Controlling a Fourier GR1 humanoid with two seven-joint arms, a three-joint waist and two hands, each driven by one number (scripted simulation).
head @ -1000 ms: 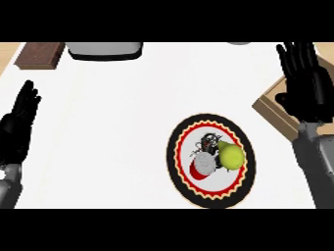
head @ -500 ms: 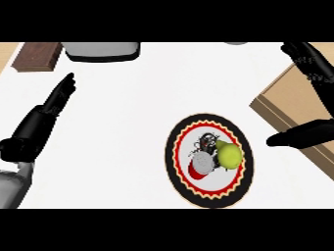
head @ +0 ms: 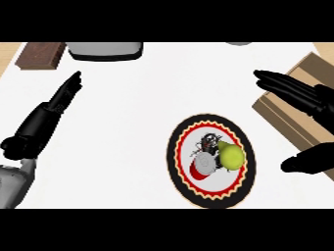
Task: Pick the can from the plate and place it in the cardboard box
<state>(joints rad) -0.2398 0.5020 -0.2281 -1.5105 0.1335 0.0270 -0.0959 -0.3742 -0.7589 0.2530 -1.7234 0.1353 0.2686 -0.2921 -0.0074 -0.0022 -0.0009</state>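
Now right hand over cardboard box edge, fingers straight, thumb spread wide. Can lies on plate, close beside green fruit. Left hand fingers straight, together.

Edges and overlaps hide parts of several things.
The cardboard box runs off the right edge, and the right hand covers part of it. A grey object and a brown block are clipped at the top. A yellow-green object sits beside the can, whose markings are too small to read.
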